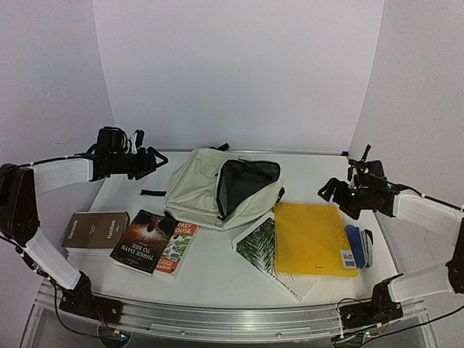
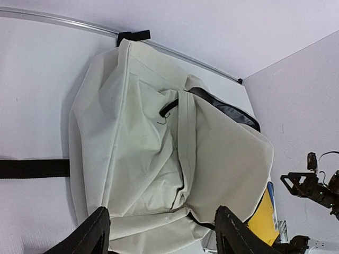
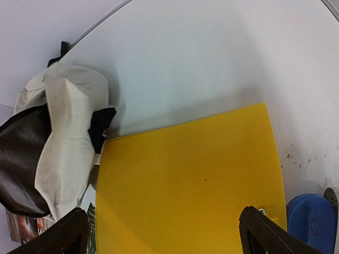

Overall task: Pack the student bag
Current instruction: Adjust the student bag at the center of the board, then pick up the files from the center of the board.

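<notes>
Our left end effector (image 2: 164,235) hangs with its jaws partly open and nothing between them, above the cream outer side of the student bag (image 1: 199,188). The bag lies toward the back middle of the surface (image 1: 217,279), its main mouth unzipped and gaping to the right so that the dark lining (image 1: 243,185) shows. Our right end effector (image 3: 164,233) is wide open and likewise empty, hovering over the yellow folder (image 1: 310,235) just beside the bag's mouth. We judge the packing barely begun (we cannot see deep into the bag, though the lining that shows looks bare). The folder rests on a leaf-patterned book (image 1: 257,243), a blue item (image 1: 355,243) sits at its right edge, and a brown book (image 1: 94,230), a dark book (image 1: 141,239) and an orange-and-green book (image 1: 179,246) lie in a row near the bag's left front, all apparently left to go in
</notes>
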`<state>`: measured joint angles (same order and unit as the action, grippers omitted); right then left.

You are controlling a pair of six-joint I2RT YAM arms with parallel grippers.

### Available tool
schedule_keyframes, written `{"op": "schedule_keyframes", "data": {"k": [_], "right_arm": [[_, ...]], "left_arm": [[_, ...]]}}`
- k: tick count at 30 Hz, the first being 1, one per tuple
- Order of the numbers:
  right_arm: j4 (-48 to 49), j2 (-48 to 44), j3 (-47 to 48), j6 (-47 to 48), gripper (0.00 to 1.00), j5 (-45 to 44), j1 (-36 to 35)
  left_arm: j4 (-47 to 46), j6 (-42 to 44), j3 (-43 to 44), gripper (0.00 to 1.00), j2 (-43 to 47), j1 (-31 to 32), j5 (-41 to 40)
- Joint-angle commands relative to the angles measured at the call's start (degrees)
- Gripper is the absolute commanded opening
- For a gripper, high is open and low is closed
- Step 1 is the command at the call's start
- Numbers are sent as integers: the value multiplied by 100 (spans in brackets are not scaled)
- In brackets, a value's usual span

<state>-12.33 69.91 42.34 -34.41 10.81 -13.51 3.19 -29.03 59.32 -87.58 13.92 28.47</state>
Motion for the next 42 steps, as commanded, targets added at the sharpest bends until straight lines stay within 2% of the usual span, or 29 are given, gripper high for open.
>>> {"op": "schedule_keyframes", "data": {"k": [1, 7, 14, 20, 28, 33, 36, 42], "right_arm": [[-76, 39, -195, -377, 98, -492, 194], [-101, 399, -196, -241, 98, -1231, 291], [-27, 1195, 57, 79, 97, -1286, 310], [-15, 1394, 178, 413, 82, -1186, 307], [-16, 1535, 101, 576, 80, -1124, 305], [-5, 1653, 107, 623, 79, -721, 306], [23, 1708, 102, 674, 72, -416, 306], [86, 1599, 33, 680, 66, -155, 308]], "left_arm": [[143, -237, -343, 68, 742, 384, -251], [5, -859, -893, 68, 1300, 982, -492], [-432, -1517, -1162, 67, 1295, 1928, -805], [-729, -1782, -1019, 66, 881, 2582, -902], [-1244, -2148, -715, 65, 96, 3322, -691], [-1462, -2257, -404, 62, -449, 3731, -601], [-1687, -2359, -218, 61, -748, 3919, -521], [-2109, -2581, 290, 60, -1653, 4138, 14]]}}
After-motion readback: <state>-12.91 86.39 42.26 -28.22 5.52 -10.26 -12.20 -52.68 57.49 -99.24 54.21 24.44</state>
